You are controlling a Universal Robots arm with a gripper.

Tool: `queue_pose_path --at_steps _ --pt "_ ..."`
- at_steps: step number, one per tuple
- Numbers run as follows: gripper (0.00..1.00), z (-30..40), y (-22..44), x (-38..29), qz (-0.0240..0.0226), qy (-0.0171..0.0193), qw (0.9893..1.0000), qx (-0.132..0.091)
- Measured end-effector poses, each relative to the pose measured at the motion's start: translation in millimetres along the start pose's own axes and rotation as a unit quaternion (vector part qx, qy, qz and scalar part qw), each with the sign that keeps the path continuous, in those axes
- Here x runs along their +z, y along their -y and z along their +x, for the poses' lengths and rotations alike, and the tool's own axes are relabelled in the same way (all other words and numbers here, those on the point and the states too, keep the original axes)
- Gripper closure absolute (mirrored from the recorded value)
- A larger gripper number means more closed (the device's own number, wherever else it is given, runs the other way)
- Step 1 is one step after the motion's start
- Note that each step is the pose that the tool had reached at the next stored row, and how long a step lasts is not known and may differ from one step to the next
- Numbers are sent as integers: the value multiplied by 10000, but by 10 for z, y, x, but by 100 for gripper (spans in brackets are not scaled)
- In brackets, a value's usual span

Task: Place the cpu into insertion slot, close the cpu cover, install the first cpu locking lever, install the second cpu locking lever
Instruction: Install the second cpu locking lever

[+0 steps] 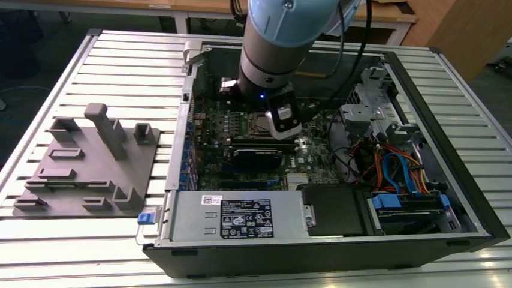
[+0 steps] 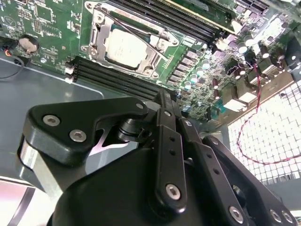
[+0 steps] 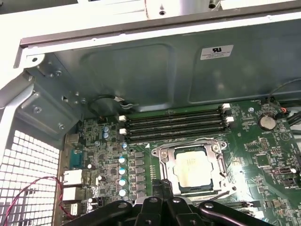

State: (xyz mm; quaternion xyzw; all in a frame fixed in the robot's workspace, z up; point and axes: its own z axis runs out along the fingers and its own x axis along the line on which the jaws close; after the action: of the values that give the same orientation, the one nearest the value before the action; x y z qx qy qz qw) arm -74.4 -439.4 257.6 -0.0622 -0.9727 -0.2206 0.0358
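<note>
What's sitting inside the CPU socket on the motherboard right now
The cpu lies in the insertion slot, its silver top showing through the window of the cpu cover, which is down over it. The socket's contacts beneath the chip are hidden.

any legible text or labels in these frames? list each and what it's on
None can be read as words.
Black label on the silver power supply: print too small.
Small white sticker beside it: too small.
White sticker on the grey case wall: a mark, not legible.
White printing on the green motherboard: too small.
</note>
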Motion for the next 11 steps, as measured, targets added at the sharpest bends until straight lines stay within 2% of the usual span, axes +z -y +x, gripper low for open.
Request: queue_pose_path --at_steps 3,4,5,8,10,11 --pt "90 -38 -2 4 2 27 10000 57" --pt "90 -49 -4 5 19 40 10000 78" --pt "90 -55 -4 5 74 56 9999 98" --pt "90 -74 -6 5 321 115 9993 153" --pt "90 -91 -9 6 435 144 9988 184" --pt "90 -96 -11 6 522 162 9983 198"
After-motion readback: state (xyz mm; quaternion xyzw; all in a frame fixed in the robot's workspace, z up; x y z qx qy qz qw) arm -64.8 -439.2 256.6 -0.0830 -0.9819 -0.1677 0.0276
